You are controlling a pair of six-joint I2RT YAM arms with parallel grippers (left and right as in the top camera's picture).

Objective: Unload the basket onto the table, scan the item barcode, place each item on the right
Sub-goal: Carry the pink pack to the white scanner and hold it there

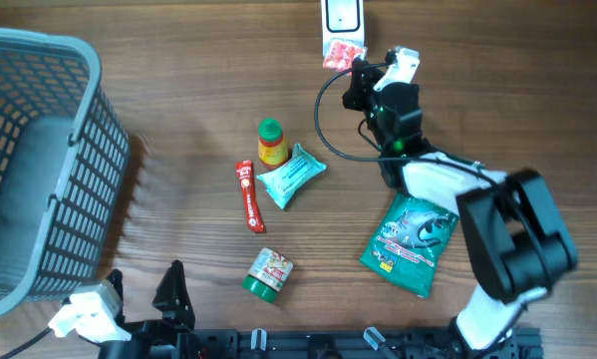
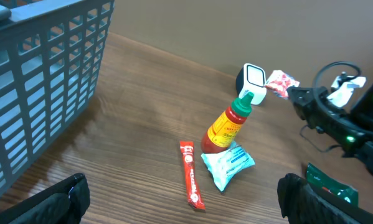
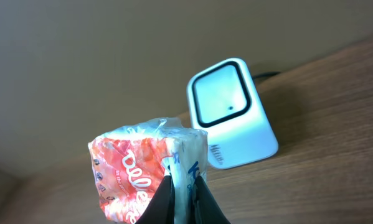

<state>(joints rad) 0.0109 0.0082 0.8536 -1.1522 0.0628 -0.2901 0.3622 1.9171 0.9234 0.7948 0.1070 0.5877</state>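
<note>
My right gripper [image 3: 184,180] is shut on an orange-and-white packet [image 3: 142,168], pinching its white end seam. It holds the packet up a short way in front of the white barcode scanner [image 3: 231,115], whose dark window faces the packet. From overhead, the packet [image 1: 343,55] sits just below the scanner [image 1: 340,15] at the table's far edge, with the right gripper [image 1: 358,72] to its right. No barcode shows on the packet. My left gripper [image 2: 185,218] stands open and empty high over the near table, and shows at the bottom left [image 1: 144,291] from overhead.
A grey mesh basket [image 1: 39,150] fills the left side. Mid-table stand a green-capped sauce bottle [image 1: 270,142], a red stick packet [image 1: 248,195], a teal packet [image 1: 291,175] and a green-lidded jar [image 1: 268,274]. A green pouch [image 1: 410,242] lies under the right arm.
</note>
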